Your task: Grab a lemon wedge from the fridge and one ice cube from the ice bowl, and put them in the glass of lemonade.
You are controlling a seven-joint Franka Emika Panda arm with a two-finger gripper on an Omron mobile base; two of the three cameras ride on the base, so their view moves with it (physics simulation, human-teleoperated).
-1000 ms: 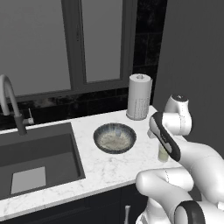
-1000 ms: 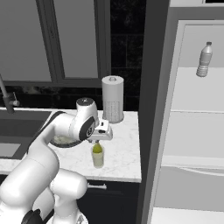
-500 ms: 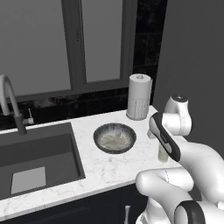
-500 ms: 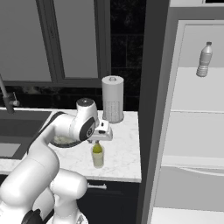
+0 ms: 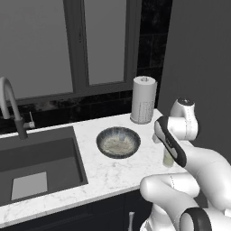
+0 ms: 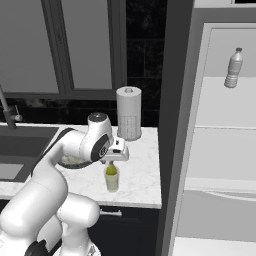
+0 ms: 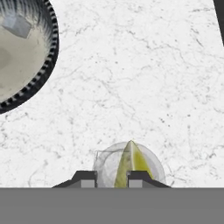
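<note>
— Where is the gripper (image 6: 112,161)?

— Low centre of the right base view, directly above the glass of lemonade (image 6: 112,179) on the marble counter (image 6: 142,170).

— Holding anything?

— Yes. In the hand view, bottom centre, the two fingertips (image 7: 86,178) pinch the lemon wedge (image 7: 131,164), its point up, over the glass's round rim (image 7: 105,157).

— And the ice bowl?

— Upper left of the hand view (image 7: 46,65), with an ice cube (image 7: 17,25) inside; in the left base view it sits mid-frame (image 5: 118,141), near the paper-towel roll (image 5: 143,99).

— The fridge?

— Open along the right of the right base view (image 6: 220,150), a bottle (image 6: 232,68) on its upper shelf.
</note>
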